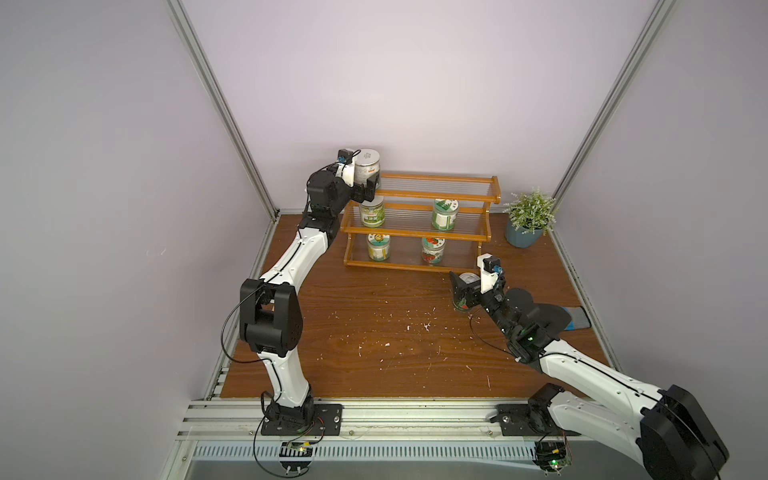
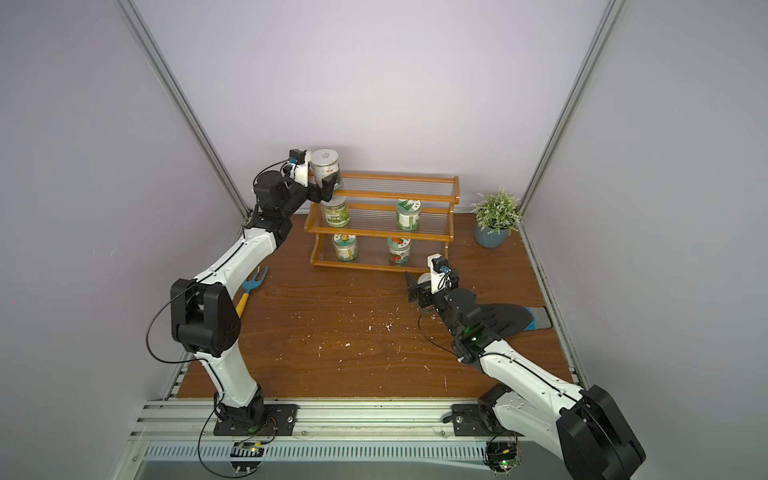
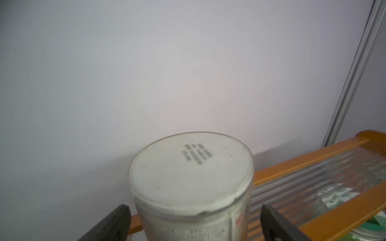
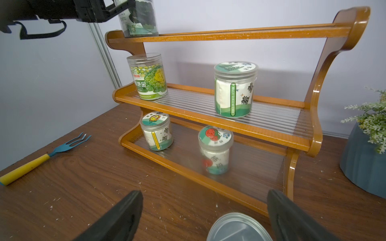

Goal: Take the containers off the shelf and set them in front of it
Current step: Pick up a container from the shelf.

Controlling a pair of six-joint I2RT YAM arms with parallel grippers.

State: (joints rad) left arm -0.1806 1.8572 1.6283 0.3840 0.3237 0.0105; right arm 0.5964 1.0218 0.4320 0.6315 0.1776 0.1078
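Observation:
The shelf (image 1: 419, 266) (image 4: 208, 183), an orange-brown stepped rack, stands at the back of the wooden table. A tall white-lidded can (image 1: 368, 166) (image 3: 188, 171) stands at the left end of its top tier. My left gripper (image 1: 368, 189) (image 3: 194, 208) is open, one finger on each side of the can with gaps showing. Two jars (image 1: 372, 214) (image 1: 444, 214) sit on the middle tier and two (image 1: 378, 246) (image 1: 433, 249) on the bottom tier. A silver-lidded tin (image 4: 238, 227) (image 1: 467, 277) stands on the table before the shelf's right end, below the open fingers of my right gripper (image 4: 204, 194) (image 1: 465, 291).
A plant in a blue-grey pot (image 1: 525, 232) stands right of the shelf. A blue fork with a yellow handle (image 2: 249, 291) lies at the table's left edge. A black and blue glove (image 1: 573, 320) lies under my right arm. White crumbs dot the table.

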